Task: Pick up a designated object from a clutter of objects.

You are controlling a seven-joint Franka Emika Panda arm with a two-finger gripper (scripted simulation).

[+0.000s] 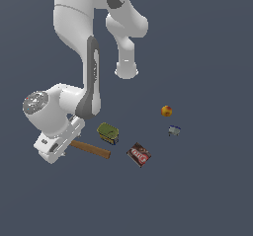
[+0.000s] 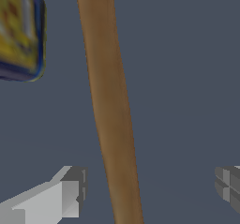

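Two pale grey gripper fingers (image 2: 61, 197), nearest the wrist camera, stand wide apart with the long brown wooden handle of the claw hammer (image 2: 112, 115) running between them; neither pad touches the wood, so the gripper (image 2: 147, 190) is spread and holding nothing. Hammer position: lying flat on the dark grey floor (image 1: 207, 190) at the exterior view's left, only the free end of its handle (image 1: 91, 150) showing from under the white wrist housing; the metal head is hidden beneath the arm. White Franka arm (image 1: 74, 27): bent low over that handle. Olive-green can with a yellow face and dark blue rim (image 1: 108, 133), also seen at the wrist view's edge (image 2: 21, 31): just beside the handle, apart from it. Dark red box with a pale label (image 1: 139, 154): near the handle's free end, not touching. Small orange ball (image 1: 166, 111) and tiny grey-blue piece (image 1: 174, 130): well apart, toward the exterior view's right. Step in hand, as judged: final approach, fingers straddling the handle before the grasp. Next move, as judged: lower only if the pads are not yet level with the wood, which cannot be told, then close squarely across the handle and lift straight up, keeping clear of the can; the unseen heavy head may tip the hammer once it is raised.
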